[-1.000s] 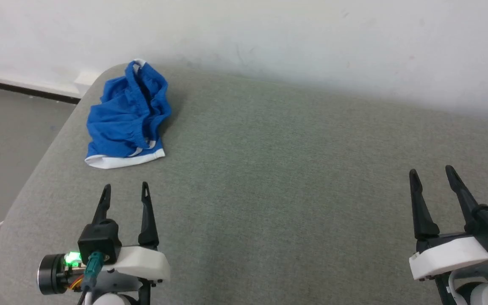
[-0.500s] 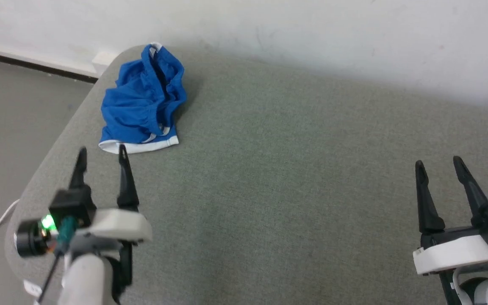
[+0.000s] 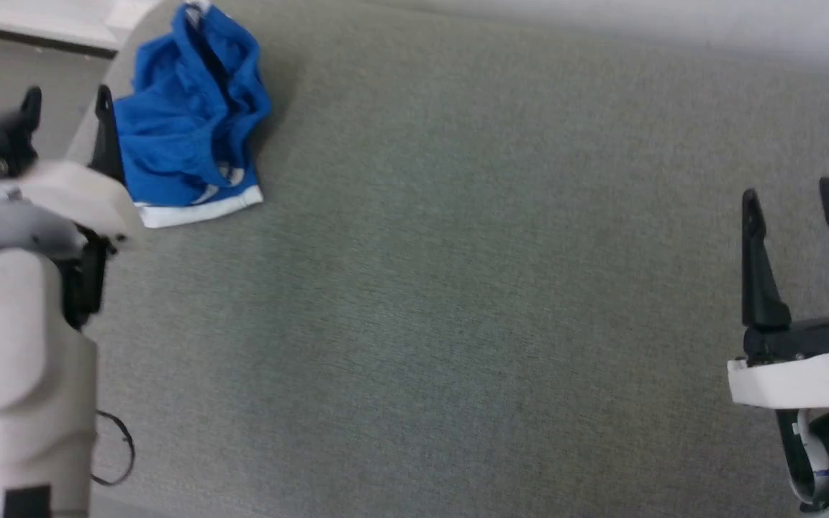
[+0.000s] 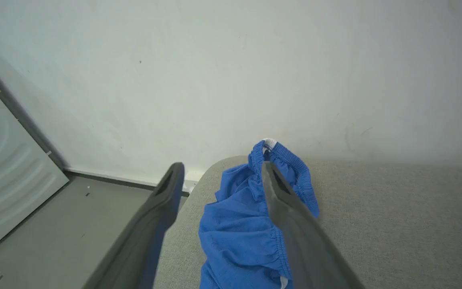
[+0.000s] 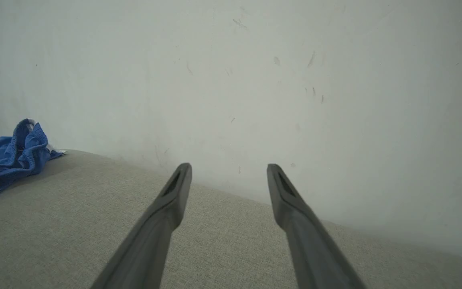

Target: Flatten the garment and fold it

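1 garment (image 3: pixel 184 122) crumpled at cushion's (image 3: pixel 458 288) far-L corner.

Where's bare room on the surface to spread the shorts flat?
The wide grey surface between the garment and the right hand is bare, back to the wall. It is crowded at the far left corner, where the garment lies bunched by the edge with the left hand beside it.

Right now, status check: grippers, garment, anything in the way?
Left gripper open, empty, just left of garment. Right gripper open, empty, far off right. Garment crumpled, unfolded, on grey padded surface, far-left corner. Nothing seen blocking.
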